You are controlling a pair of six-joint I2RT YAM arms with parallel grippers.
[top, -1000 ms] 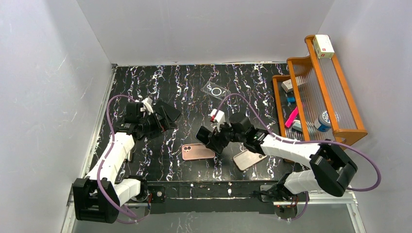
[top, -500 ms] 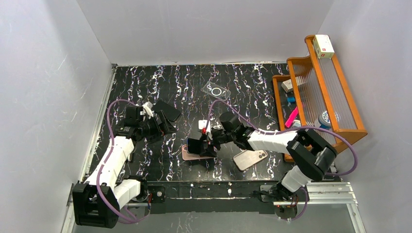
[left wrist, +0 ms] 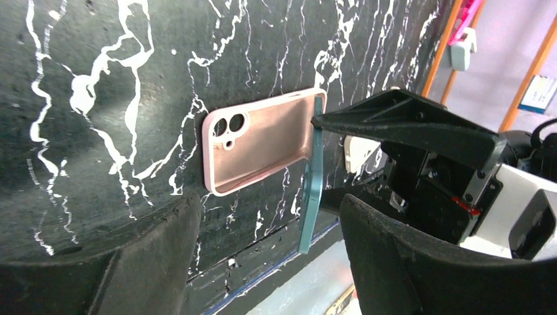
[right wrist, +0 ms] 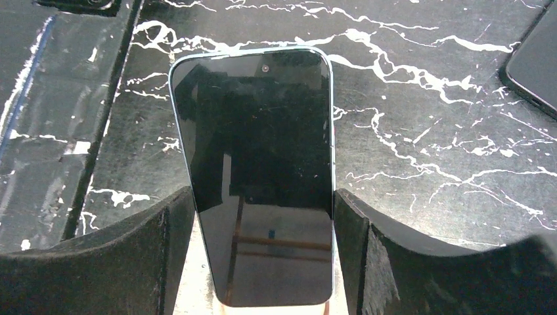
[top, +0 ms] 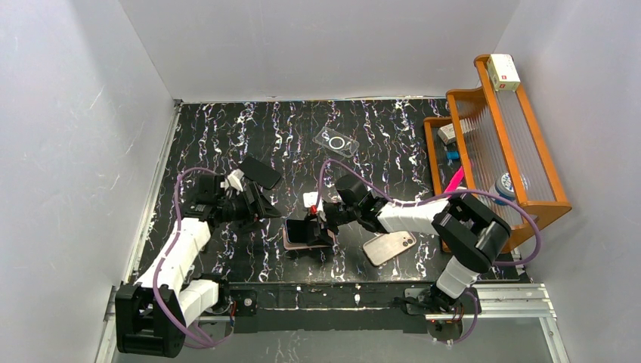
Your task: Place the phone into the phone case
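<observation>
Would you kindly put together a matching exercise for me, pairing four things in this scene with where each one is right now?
Things:
1. blue-edged phone
2. pink case
3. clear case
4. white box

Places:
A. lying flat at the far side of the table
B. on top of the wooden rack
C. held tilted between the fingers of the right gripper
D. lying open side up, right next to the held phone

Pairs: 1-C, 2-D, 3-A, 4-B
</observation>
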